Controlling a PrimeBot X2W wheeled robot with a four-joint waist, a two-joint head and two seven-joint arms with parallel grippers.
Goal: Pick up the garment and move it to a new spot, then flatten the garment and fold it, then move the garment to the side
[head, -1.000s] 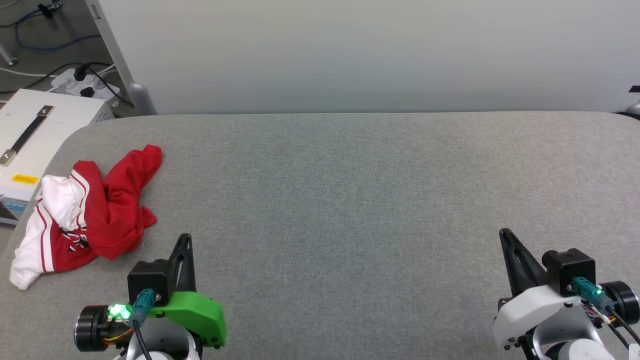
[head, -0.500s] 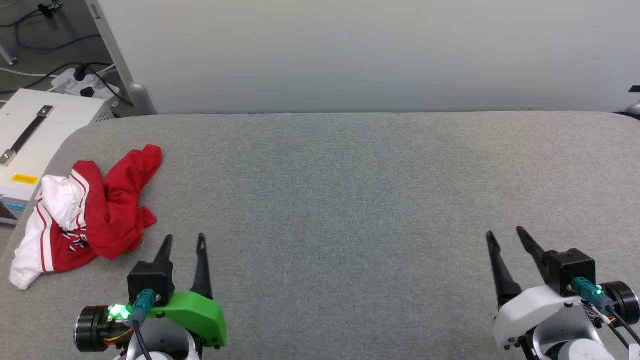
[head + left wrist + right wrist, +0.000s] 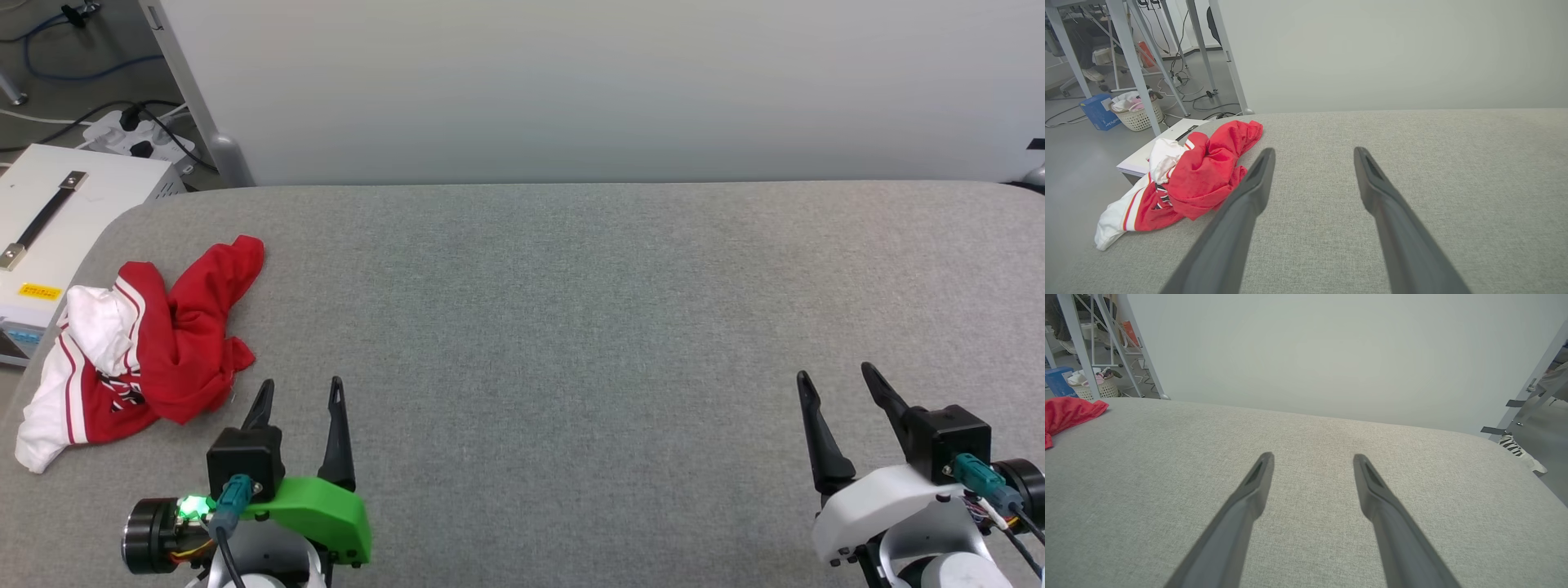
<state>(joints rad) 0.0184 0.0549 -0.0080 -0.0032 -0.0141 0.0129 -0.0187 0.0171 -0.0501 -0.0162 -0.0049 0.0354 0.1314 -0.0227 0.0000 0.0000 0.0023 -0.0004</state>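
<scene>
**Grey fabric table (image 3: 571, 286), garment (image 3: 155, 351) bunched at left end, both grippers wide and empty**

Surface: grey woven covering with rounded corners. A pale wall panel (image 3: 571, 82) runs along the far edge.

Garment: crumpled heap close to the table's left edge. The red body is piled on top, with one red fold reaching toward the far edge. A white sleeve with red stripes is spread at the lower left, its tip at the table's rim. A scrap of black-and-white print shows among the folds, not legible. The right wrist view catches a red fold at its left margin.

Left gripper (image 3: 300, 384): raised at the near edge, green housing, green light lit. Its two dark fingers (image 3: 1249, 196) are spread well apart with nothing between them, tips over the grey covering. The garment lies just ahead and to its left, near but apart. In the left wrist view one finger overlaps the red cloth, but the head view shows a gap.

Right gripper (image 3: 835, 372): near edge, far right, white housing. Its fingers are likewise spread wide and hold nothing. It is well apart from the garment.

Off-table: a white box (image 3: 49, 212) with a black strap handle and a yellow label sits beside the left end. A power strip (image 3: 139, 135) and cables lie on the floor behind it. The left wrist view adds a woven basket (image 3: 1137, 116) and a blue box (image 3: 1098, 112) among metal frame legs.
</scene>
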